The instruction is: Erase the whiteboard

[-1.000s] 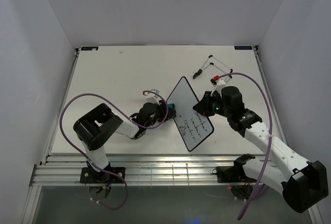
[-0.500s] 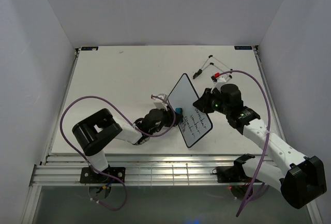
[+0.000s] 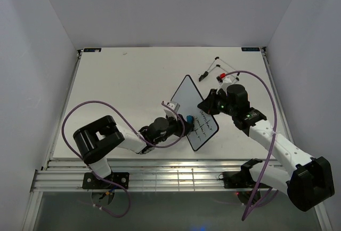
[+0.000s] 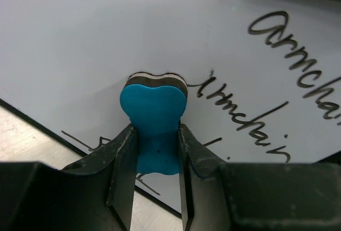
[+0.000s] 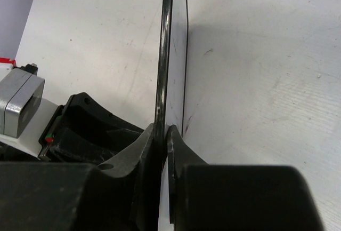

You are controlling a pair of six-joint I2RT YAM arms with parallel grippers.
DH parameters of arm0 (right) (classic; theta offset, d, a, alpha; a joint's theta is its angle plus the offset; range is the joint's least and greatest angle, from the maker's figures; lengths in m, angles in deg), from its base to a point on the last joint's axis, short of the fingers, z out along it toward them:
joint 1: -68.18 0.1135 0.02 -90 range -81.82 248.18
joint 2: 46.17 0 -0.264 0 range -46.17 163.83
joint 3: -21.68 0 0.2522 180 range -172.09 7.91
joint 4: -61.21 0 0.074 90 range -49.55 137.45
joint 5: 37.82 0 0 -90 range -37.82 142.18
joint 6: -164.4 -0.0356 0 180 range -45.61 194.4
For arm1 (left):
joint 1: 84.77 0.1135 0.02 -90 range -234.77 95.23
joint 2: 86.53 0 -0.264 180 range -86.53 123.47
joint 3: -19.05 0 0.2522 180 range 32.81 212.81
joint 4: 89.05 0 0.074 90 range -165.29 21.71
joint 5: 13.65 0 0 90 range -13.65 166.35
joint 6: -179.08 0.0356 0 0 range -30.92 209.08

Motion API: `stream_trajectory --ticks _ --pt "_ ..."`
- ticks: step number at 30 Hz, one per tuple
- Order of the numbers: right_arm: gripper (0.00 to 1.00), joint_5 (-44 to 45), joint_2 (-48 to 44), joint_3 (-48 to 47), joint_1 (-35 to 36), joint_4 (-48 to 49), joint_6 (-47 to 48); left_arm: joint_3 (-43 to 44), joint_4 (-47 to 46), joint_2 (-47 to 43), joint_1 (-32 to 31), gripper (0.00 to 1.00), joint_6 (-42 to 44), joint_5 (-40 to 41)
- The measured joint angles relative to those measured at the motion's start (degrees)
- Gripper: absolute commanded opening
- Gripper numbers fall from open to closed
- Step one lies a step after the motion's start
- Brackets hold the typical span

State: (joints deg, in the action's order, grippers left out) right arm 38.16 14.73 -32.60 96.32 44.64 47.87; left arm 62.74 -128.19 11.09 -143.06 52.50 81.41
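The whiteboard (image 3: 192, 112) stands tilted near the table's middle, with black handwriting on its lower right part. My right gripper (image 3: 209, 106) is shut on its right edge; in the right wrist view the board (image 5: 169, 49) runs edge-on between the fingers, the gripper (image 5: 161, 130) clamped on it. My left gripper (image 3: 183, 122) is shut on a blue eraser (image 3: 189, 118). In the left wrist view the gripper (image 4: 155, 140) presses the eraser (image 4: 154, 116) felt-first against the board (image 4: 96, 33), beside the word "armchair".
A black wire stand (image 3: 216, 69) lies on the table behind the right arm. The white tabletop (image 3: 117, 81) ends in a slatted metal rail at the front (image 3: 160, 175). White walls close in on three sides.
My left gripper has slid the eraser rightward and forward across the board onto the writing. My right gripper and the board shifted slightly back.
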Motion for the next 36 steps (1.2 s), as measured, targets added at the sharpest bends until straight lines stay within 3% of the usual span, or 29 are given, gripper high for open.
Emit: stream_trajectory --ticks 9,17,28,36 --pt "0.08 -1.3 2.1 -2.0 0.0 -0.3 0.2 0.0 -0.8 -1.8 -3.8 0.00 4.2 -4.2" --pt "0.08 -5.0 2.4 -0.7 1.0 1.7 -1.2 1.2 5.8 -6.8 -7.6 0.00 9.4 -8.5" --pt "0.08 -1.2 1.7 -0.2 2.7 1.8 -4.0 6.4 19.0 -11.4 -10.1 0.00 9.9 9.2" --pt "0.08 4.6 -3.7 5.2 3.6 0.2 -12.1 8.8 25.7 -11.3 -5.0 0.00 10.1 21.2"
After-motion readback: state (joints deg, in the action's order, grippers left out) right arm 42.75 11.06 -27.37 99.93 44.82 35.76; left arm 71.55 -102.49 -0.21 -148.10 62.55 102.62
